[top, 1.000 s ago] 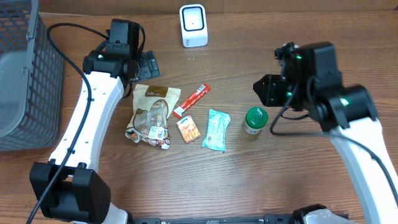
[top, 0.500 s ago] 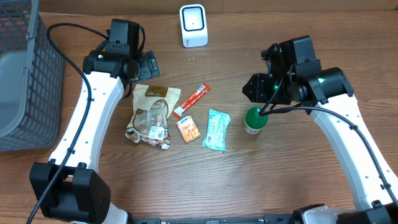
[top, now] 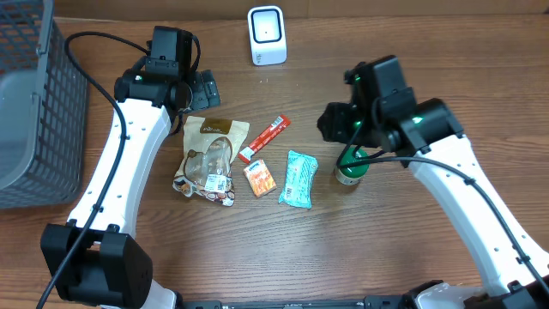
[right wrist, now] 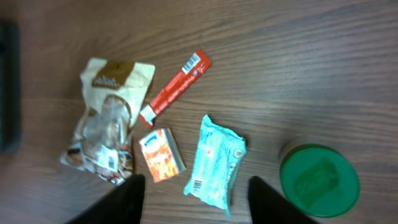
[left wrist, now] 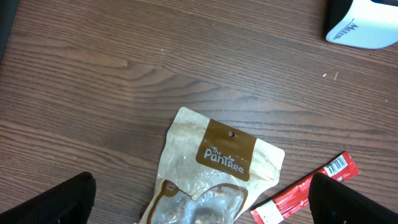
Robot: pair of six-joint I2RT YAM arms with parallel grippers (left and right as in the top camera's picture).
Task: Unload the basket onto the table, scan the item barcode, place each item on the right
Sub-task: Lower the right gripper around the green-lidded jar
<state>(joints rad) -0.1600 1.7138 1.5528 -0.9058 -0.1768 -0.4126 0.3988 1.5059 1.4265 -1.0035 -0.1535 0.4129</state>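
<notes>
Black fingers [right wrist: 127,200] of the right gripper [right wrist: 198,202] stand parted with nothing between them, up off the table in front of the white scanner [top: 267,34] and to its right. Left gripper [left wrist: 199,208] spread wide, empty, left of the scanner. 5 items lie in front of the scanner: red stick [top: 264,139] nearest, brown pouch [top: 208,159], orange box [top: 259,178], teal packet [top: 298,179], and green-lidded jar [top: 351,166] rightmost.

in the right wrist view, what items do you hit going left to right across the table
snack bag -> orange box -> teal packet -> green-lidded jar
</notes>
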